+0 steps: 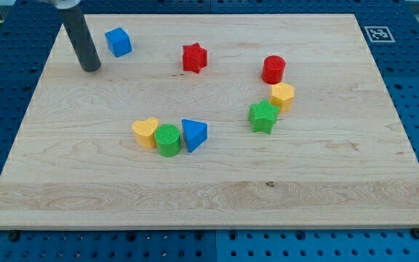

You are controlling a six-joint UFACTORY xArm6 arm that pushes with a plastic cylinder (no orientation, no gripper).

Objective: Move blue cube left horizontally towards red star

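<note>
Eight blocks sit on your bench [326, 182]. Your arm has no hand, only a rod, so nothing is clamped. My tip [91, 69] rests near the view's top left. The blue cube [118, 41] is just beside it, up and to the view's right, not touching. The red star [193, 57] lies farther right of the tip, well apart from the cube.

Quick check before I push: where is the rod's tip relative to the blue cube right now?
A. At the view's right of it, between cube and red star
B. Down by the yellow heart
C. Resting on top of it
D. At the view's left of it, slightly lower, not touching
D: my tip sits to the view's left of the blue cube and a little lower, with bare board between them; the red star is on the cube's other side.
</note>
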